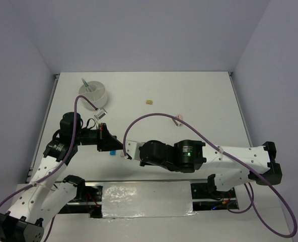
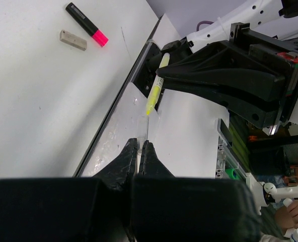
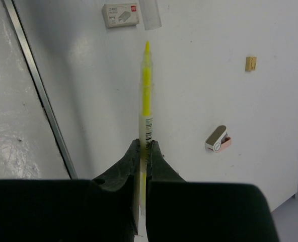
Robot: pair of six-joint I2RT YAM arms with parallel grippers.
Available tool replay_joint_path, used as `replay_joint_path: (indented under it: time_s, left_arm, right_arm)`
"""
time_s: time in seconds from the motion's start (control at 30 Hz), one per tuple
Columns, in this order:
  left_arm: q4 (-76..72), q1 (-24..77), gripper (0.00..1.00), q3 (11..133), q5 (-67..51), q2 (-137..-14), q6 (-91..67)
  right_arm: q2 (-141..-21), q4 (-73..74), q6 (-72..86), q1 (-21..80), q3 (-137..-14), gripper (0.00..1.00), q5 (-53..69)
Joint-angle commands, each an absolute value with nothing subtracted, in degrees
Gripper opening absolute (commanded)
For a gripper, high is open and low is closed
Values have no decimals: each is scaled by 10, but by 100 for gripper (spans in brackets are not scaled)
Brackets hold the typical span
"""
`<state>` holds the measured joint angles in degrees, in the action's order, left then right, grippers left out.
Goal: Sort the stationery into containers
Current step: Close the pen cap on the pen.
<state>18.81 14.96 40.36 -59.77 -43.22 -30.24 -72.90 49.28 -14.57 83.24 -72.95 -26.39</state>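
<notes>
Yellow-green stick (image 3: 146,85) within right claw (image 3: 143,147) grip

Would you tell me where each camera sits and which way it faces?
Top external: above and behind the bases, looking down on the table; left arm and right arm show.
Left wrist: on the left arm, looking past the left end effector towards the table's near edge; right arm opposite.
Right wrist: on the right arm, looking along the right end effector across the table.
Both wrist views show the yellow-green stick.
</notes>
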Motion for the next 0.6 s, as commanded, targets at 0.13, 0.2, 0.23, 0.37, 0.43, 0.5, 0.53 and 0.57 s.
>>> replay_joint_path:
  time_s: [0.13,0.2,0.23,0.37,0.43,0.5,0.53,0.57]
  left_arm:
    - [163,153,0,418,-606,-427,-306]
    - [162,153,0,417,-605,-427,-306]
    - [159,153,0,416,-606,-426,-307]
    - [145,153,0,407,-613,-425,-316]
    - [141,153,0,406,-615,-426,-317]
    - [142,153,0,407,-613,-429,-315]
    - [143,153,0,406,-613,-431,-313]
    - [145,153,0,407,-613,-432,-312]
  right_arm:
    - [-727,469,-139,831,-744,0,-274]
    - [-727,468,-141,830,-744,0,-273]
    - [-726,468,-142,831,-744,0,-273]
    - [-728,464,-142,831,-745,0,-275]
    - [-730,462,-142,830,-748,0,-273]
    - [-734,461,-144,830,-749,0,-273]
    - [-736,461,-144,830,-750,0,-274]
    - [-737,460,-144,831,-751,0,-278]
